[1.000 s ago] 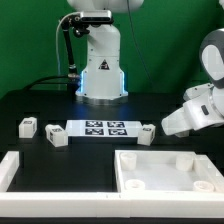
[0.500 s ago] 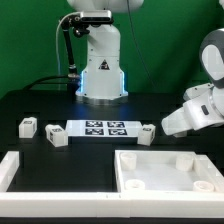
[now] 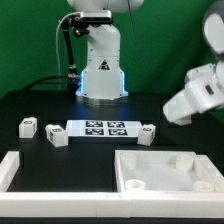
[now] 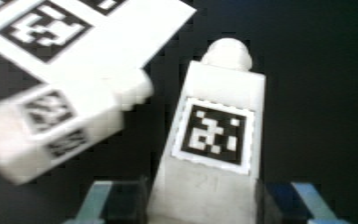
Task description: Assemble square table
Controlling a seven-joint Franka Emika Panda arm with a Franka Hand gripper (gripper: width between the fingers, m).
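In the exterior view, find the arm [image 3: 200, 92] up at the exterior view's right, clear of the black table [image 3: 40, 100]. The gripper is not over the tabletop [image 3: 165, 153], which lies rim up at the front right. Cannot make out the fingertips. Count three spare pieces: first loose leg [image 3: 28, 126] and second loose leg [image 3: 57, 138] to the exterior view's left of the marker board [image 3: 105, 128], third loose leg [image 3: 147, 133] just beside its other end. Note a white rail [image 3: 12, 168] at the front left and a green backdrop [image 3: 165, 40] behind the robot base [image 3: 100, 70]. In the wrist view, see the gripper [image 4: 208, 205] pinching the held leg [image 4: 217, 120] on both flanks, tag toward the camera, rounded tip pointing away. Beyond it, spot the marker board's end [image 4: 69, 30] and a tagged block touching or just beside it, probably the third loose leg [image 4: 51, 120]. Judged as the carry toward the tabletop: keep the pinch square, travel high past board and spare leg, line the tip up with a round corner fitting, lower straight, let go only once seated. Expect a smooth dark surface, so loose blocks likely to slide at a nudge.
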